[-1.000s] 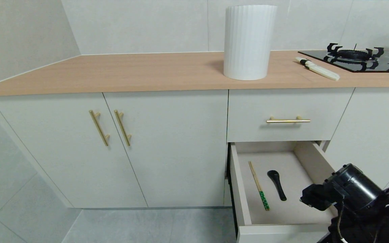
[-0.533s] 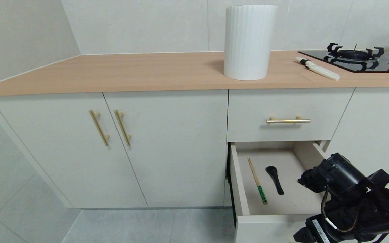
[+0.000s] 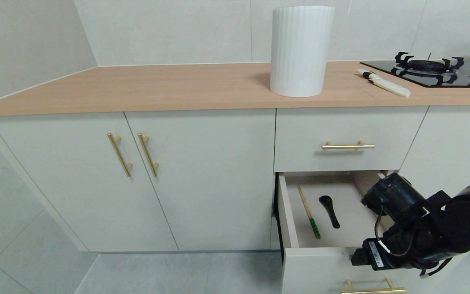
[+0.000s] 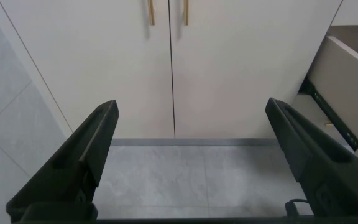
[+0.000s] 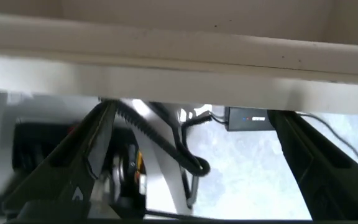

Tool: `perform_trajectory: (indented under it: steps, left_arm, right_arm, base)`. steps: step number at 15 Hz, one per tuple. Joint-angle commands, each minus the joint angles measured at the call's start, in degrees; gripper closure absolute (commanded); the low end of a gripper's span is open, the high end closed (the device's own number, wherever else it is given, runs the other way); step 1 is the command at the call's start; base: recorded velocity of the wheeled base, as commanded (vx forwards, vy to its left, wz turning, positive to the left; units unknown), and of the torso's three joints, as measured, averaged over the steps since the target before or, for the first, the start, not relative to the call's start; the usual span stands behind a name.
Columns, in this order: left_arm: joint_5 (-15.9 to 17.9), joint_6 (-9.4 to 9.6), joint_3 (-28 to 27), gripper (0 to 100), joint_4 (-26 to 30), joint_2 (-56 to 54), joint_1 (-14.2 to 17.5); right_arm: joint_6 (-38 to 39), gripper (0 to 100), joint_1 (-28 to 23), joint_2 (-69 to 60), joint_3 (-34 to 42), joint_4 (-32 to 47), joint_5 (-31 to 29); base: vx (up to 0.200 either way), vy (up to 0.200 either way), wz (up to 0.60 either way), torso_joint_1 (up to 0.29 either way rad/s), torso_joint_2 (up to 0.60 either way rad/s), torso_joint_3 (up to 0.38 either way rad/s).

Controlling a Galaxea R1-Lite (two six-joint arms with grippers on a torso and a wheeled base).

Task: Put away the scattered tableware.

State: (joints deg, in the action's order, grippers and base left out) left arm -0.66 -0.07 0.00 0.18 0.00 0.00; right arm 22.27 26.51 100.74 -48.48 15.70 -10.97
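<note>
**Head view.** Drawer [image 3: 288, 220]: part open. Chopsticks [image 3: 309, 213] and black spoon [image 3: 329, 211] are laid inside, near each other but apart. Knife [image 3: 383, 83]: left on the countertop [image 3: 157, 85] beside the hob [image 3: 435, 71], judged not yet stowed. Right arm [image 3: 422, 232]: held low at the drawer's front.

**Left wrist view.** Left gripper [image 4: 190, 109]: spread wide, nothing held, hung over the floor before the cabinet doors [image 4: 166, 62].

**Right wrist view.** Right gripper [image 5: 188, 118]: spread wide, nothing held, fingertips at the drawer's white front edge.
</note>
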Motion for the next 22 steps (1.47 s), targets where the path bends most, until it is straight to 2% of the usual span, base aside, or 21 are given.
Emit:
perform_trajectory:
  steps: [1,5,10,15,22]
  left_arm:
    - [-0.04,-0.01,0.0,0,-0.01,0.09,0.0]
    - [-0.04,-0.01,0.0,0,-0.01,0.0,0.0]
    - [-0.04,-0.01,0.0,0,-0.01,0.0,0.0]
    - [-0.04,-0.01,0.0,0,-0.01,0.0,0.0]
    - [-0.04,-0.01,0.0,0,-0.01,0.0,0.0]
  right_arm:
    - [1.9,0,-1.2,2.09,-2.06,-0.06,-0.45]
    - [4.62,0,-2.43,3.32,-3.9,-0.76,-1.07]
    - [4.53,0,-2.7,4.29,-0.91,-9.29,-3.62]
    - [4.53,0,-2.7,4.2,0.14,-11.31,-3.62]
    - [3.83,0,-2.78,6.84,2.69,-24.05,-7.13]
  base:
    - [0.0,0.0,0.0,0.0,0.0,0.0]
    - [0.0,0.0,0.0,0.0,0.0,0.0]
    - [0.0,0.0,0.0,0.0,0.0,0.0]
    - [0.0,0.0,0.0,0.0,0.0,0.0]
    - [0.0,0.0,0.0,0.0,0.0,0.0]
